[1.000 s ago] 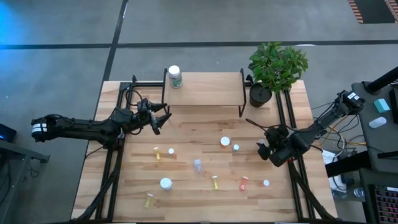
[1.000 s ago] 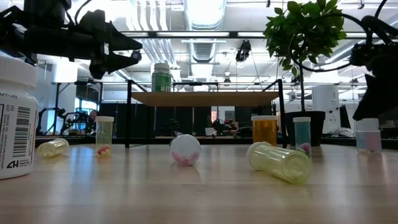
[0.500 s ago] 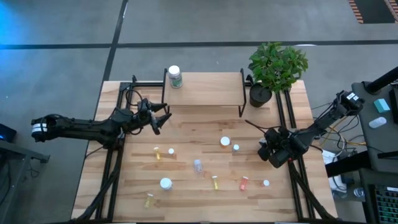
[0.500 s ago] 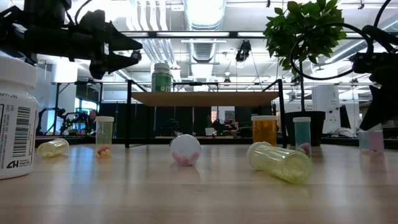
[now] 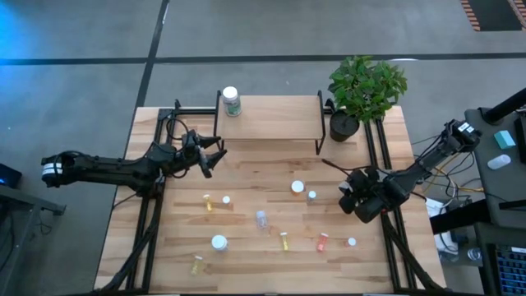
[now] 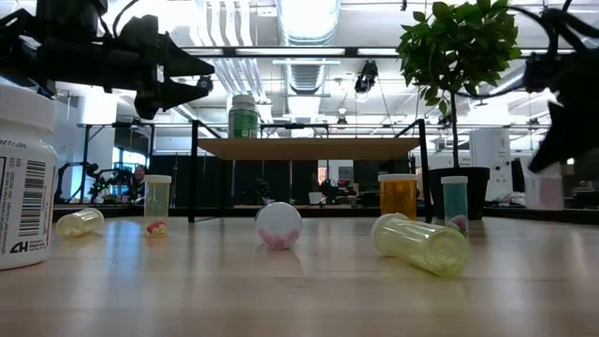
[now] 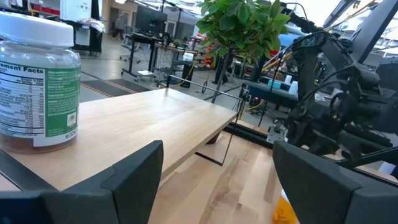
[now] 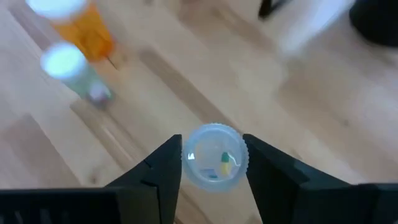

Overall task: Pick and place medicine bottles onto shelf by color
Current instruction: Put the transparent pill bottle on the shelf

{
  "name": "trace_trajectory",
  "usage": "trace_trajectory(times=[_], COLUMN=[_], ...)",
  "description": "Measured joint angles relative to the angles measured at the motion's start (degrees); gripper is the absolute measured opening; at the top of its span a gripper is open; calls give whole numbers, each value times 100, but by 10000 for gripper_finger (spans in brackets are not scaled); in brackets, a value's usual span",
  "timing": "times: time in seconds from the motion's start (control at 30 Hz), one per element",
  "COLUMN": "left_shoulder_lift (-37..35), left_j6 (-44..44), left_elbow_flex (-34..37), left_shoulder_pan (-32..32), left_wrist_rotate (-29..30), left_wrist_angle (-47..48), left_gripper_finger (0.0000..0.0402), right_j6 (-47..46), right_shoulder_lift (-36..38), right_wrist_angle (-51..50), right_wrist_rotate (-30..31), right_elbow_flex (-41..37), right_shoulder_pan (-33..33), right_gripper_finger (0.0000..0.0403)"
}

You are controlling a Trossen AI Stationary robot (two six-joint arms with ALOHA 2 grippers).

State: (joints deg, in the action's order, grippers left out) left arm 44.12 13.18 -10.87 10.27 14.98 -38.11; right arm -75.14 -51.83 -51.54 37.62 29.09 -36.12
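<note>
R pincer (image 8: 213,163) grips vial (image 8: 215,155), raised.

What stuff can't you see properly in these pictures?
- Words on the big white bottle: low view, cut off by the left edge.
- Bottle in the right pincer: high view, hidden under the arm.
- Orange bottle: right wrist view, blurred.
- Pills in the lying yellow bottle: high view, too small.
</note>
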Motion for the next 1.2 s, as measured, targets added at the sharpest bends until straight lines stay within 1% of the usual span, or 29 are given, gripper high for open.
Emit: trace_trajectory(times=[0.17,0.27,0.43,0.6,0.73,0.9,1.07,1.2], left_shoulder_lift=[0,0,0,1,11,11,11,11], left_j6=[1,7,57,154,158,158,159,158], left_elbow_flex=[-2,-2,-2,-1,0,-2,0,0], left_shoulder_pan=[-1,-1,1,-1,-1,-1,-1,-1], left_wrist_rotate=[0,-1,-4,-149,-309,-321,-494,-629], left_wrist_angle=[0,0,0,1,6,4,11,172], left_gripper_finger=[286,286,286,286,286,286,286,286], right_j6=[475,941,2053,3334,4305,5246,5839,6091], right_shoulder_lift=[0,0,0,0,0,-41,-201,-433], right_wrist_angle=[10,100,713,1699,2605,3700,4555,5092], right_wrist_rotate=[604,789,801,680,321,-396,-1153,-1749], right_elbow_flex=[417,663,941,1121,1178,1177,1178,1178], right_shoulder_pan=[59,209,651,1150,1565,2136,2707,3159], right_gripper_finger=[145,141,150,147,145,151,148,148])
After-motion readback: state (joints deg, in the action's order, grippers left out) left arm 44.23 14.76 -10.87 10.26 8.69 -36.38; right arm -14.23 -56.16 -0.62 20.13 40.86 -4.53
